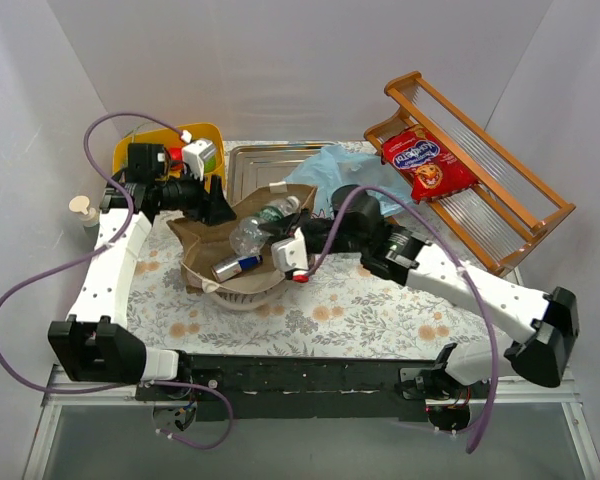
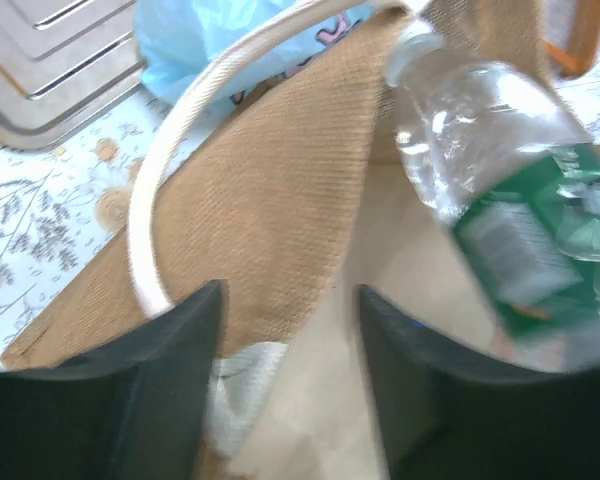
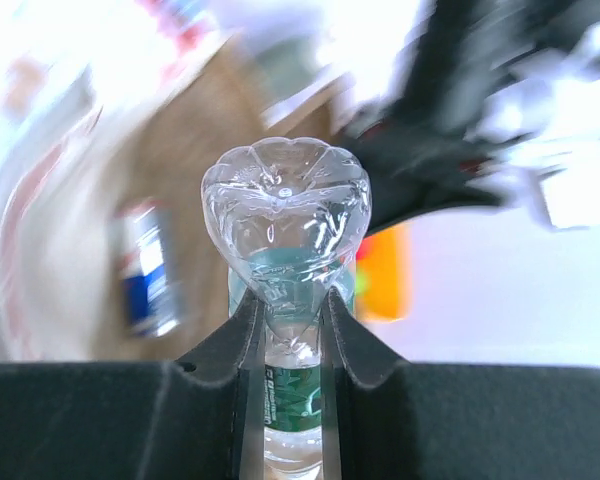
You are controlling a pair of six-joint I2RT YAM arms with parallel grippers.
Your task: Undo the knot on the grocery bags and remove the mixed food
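The brown paper bag [image 1: 205,235] stands open on the flowered cloth. My right gripper [image 1: 276,243] is shut on the clear green-labelled bottle [image 1: 252,232] at the bag's mouth. In the right wrist view the fingers [image 3: 242,330] squeeze the bottle [image 3: 285,220] near its base. The blue-silver can [image 1: 237,266] lies in the bag and also shows in the right wrist view [image 3: 145,270]. My left gripper [image 1: 220,210] is open, its jaws apart at the bag's rim [image 2: 280,200] by the beige handle [image 2: 145,230]. The light blue bag [image 1: 330,170] lies behind. The red snack packet [image 1: 427,165] rests on the wooden rack. The melon is not in view.
A metal tray [image 1: 260,160] sits at the back middle, a wooden rack [image 1: 500,200] at the back right. A yellow tub [image 1: 150,140] with small items stands at the back left, behind my left arm. A pump bottle [image 1: 80,212] stands at the left edge. A small red thing [image 1: 300,276] is part of my right gripper's camera mount.
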